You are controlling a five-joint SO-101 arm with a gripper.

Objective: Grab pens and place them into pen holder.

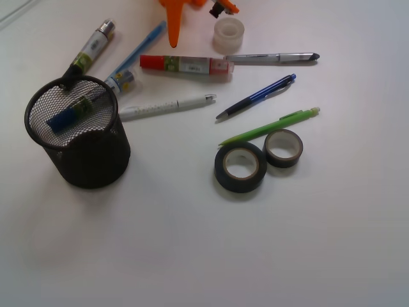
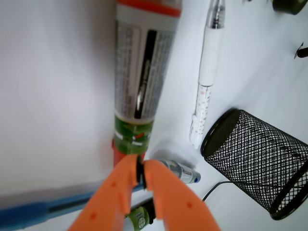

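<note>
The pen holder [image 1: 77,131], a black mesh cup, stands at the left, and a blue and green item shows inside it. Five pens lie on the table: light blue [image 1: 144,46], white [image 1: 167,105], dark blue [image 1: 255,97], green [image 1: 268,126] and silver [image 1: 271,57]. My orange gripper [image 1: 174,42] hangs at the top, just right of the light blue pen and above the marker's red cap. In the wrist view the gripper [image 2: 140,168] is shut with nothing between its fingers. It sits over the light blue pen [image 2: 38,209], with the white pen [image 2: 207,72] and the holder [image 2: 255,159] to the right.
A thick red-capped white marker [image 1: 185,64] lies under the gripper. A yellow-green labelled marker [image 1: 92,48] lies behind the cup. Two black tape rolls [image 1: 239,167] [image 1: 283,148] sit below the green pen. A clear tape roll [image 1: 229,35] stands at the top.
</note>
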